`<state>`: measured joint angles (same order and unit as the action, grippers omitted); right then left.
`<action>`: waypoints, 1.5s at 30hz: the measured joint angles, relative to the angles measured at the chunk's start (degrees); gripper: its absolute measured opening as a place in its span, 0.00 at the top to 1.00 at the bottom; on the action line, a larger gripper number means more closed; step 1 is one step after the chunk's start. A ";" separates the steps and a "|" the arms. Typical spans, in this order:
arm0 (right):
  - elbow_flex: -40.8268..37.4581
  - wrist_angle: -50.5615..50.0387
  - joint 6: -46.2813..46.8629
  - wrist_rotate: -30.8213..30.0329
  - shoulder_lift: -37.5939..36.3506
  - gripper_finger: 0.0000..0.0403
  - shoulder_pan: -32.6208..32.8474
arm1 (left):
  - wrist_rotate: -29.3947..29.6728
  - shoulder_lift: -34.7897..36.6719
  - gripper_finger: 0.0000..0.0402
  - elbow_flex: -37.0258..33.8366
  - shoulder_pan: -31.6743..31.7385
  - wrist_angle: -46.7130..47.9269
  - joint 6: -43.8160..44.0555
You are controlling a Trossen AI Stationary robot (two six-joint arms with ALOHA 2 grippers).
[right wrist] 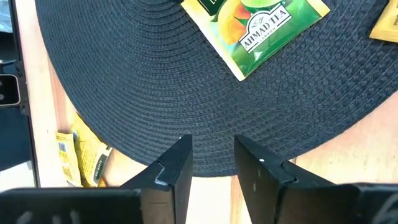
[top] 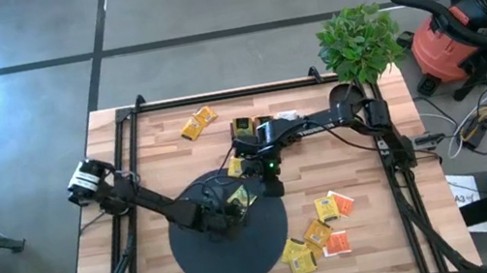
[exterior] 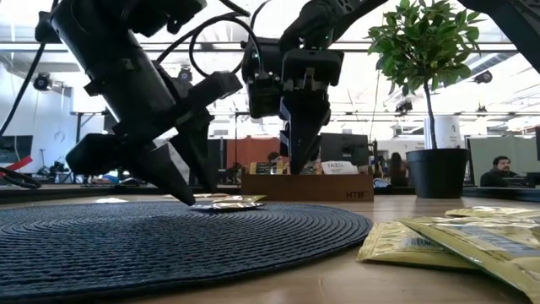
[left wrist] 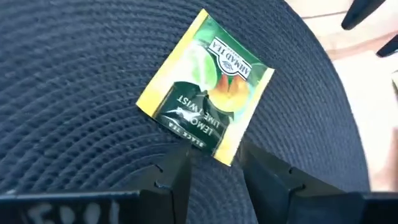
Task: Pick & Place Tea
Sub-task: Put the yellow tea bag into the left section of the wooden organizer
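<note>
While both arms hang over the black woven mat [top: 231, 241], a single yellow-and-green tea sachet [left wrist: 204, 86] lies flat on the mat's upper part, towards twelve o'clock from the mat's centre. The left gripper [left wrist: 214, 171] sits low right at the sachet's edge, its two fingers parted only a little and holding nothing, the sachet's corner lying just ahead of the gap. The right gripper [right wrist: 211, 163] hangs at the mat's rim, at about three o'clock from the sachet, its fingers likewise narrowly apart and empty. From table height the sachet shows as a thin flat sliver on the mat beside the left fingertips [exterior: 181, 192], and a wooden tray [exterior: 308, 187] stands behind. From above, a loose heap of more sachets [top: 323, 234] lies on the table [top: 367, 176] at four o'clock off the mat, and another pair [top: 197, 123] at eleven o'clock. Only the wrist views let the printing on the sachet be read.
</note>
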<state>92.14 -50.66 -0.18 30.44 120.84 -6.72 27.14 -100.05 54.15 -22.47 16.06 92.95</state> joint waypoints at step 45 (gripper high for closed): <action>-0.22 2.46 1.67 -0.42 0.00 0.76 0.00 | 8.02 0.16 0.66 -5.54 -5.19 2.29 9.15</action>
<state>91.91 -48.21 1.49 30.02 120.84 -6.72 35.16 -99.89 48.61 -27.66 18.36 102.11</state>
